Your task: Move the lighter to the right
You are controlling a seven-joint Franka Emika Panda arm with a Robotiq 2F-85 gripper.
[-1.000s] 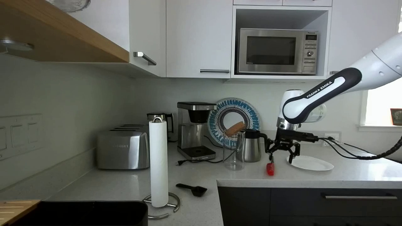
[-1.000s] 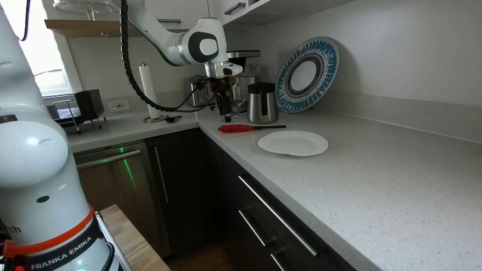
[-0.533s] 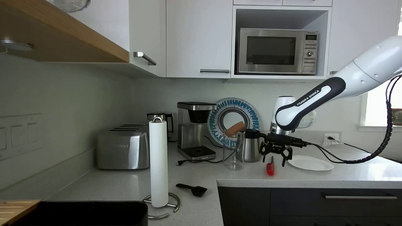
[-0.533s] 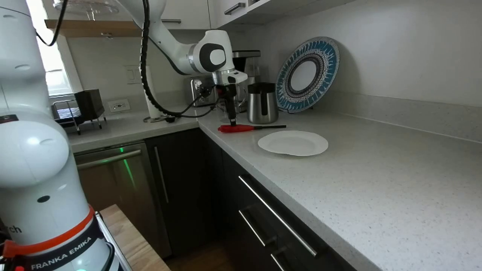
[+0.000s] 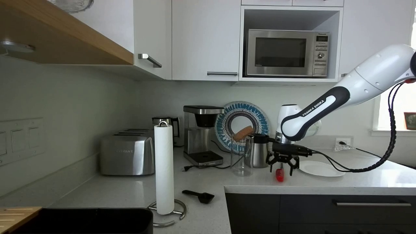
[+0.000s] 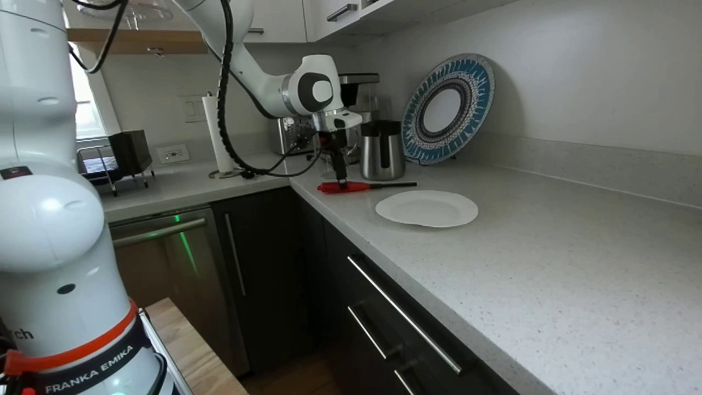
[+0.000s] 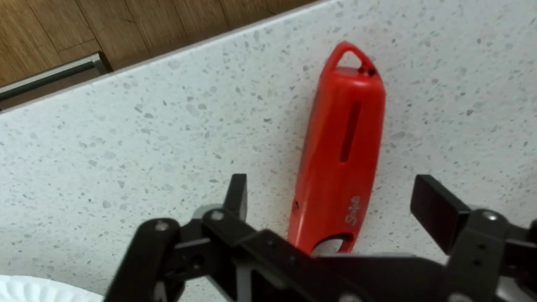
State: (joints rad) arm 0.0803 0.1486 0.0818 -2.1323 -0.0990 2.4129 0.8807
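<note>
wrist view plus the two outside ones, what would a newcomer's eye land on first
Probably the red lighter, bright on the pale counter in the wrist view, between the spread fingers of the end effector. Next, perhaps, the round blue-patterned disc, tilted near the wall in both exterior views. The white arm also stands out, entering from an exterior view's right edge.

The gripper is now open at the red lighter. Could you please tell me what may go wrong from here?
The red lighter lies slightly slanted between the jaws of the open gripper, so it may twist as they close.
Its looped end points toward the front edge of the counter; a push that way might send it over.
The white plate lies close by, so a low carry toward it could bump it.
</note>
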